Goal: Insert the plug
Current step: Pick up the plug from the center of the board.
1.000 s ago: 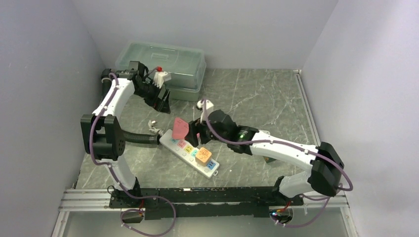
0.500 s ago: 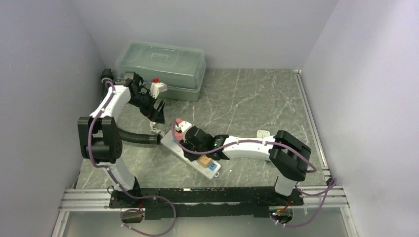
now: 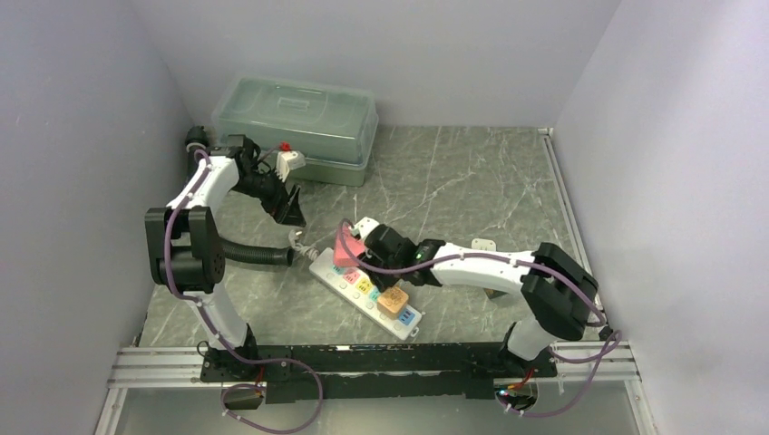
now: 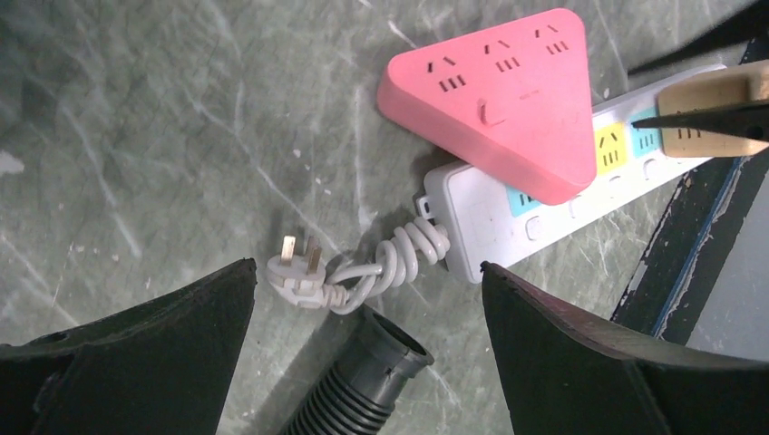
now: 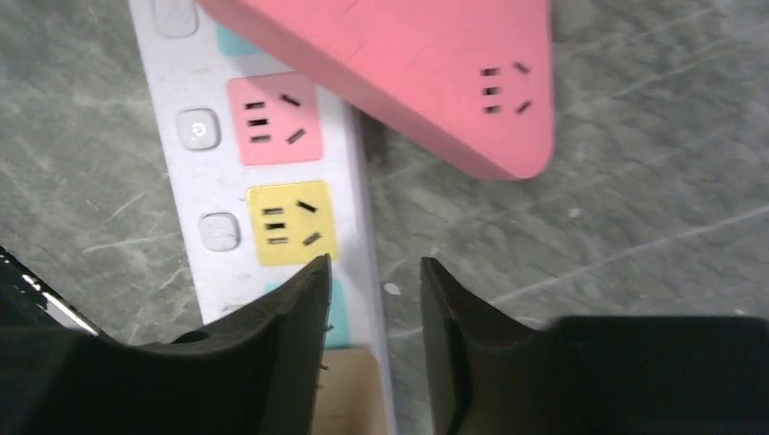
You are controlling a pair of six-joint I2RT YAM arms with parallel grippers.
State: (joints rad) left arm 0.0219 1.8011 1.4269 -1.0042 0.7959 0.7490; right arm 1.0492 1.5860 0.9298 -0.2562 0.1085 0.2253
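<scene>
- Tan cube [image 3: 393, 299] sits plugged into the near end of the strip [image 3: 363, 288]. The strip lies slantwise in the near-left part of the table [image 3: 472, 181] and has slid a little nearer and rightward within the last second.
- Right gripper [image 5: 374, 272] hovers low over the strip's edge beside the yellow socket. Its fingers stand a narrow gap apart with nothing between them. A second ago it carried the pink plug tilted above the strip, then pressed it down.
- Pink plug [image 4: 490, 91] now rests released on the strip's far end, covering the end socket. It looks inserted, but I cannot tell whether it is fully seated, so a check or a final press seems due.
- Left gripper [image 4: 365, 272] hangs spread wide and empty above the strip's coiled lead [image 4: 390, 258].
- Box [image 3: 295, 127] stands in the far-left corner, lid on.
</scene>
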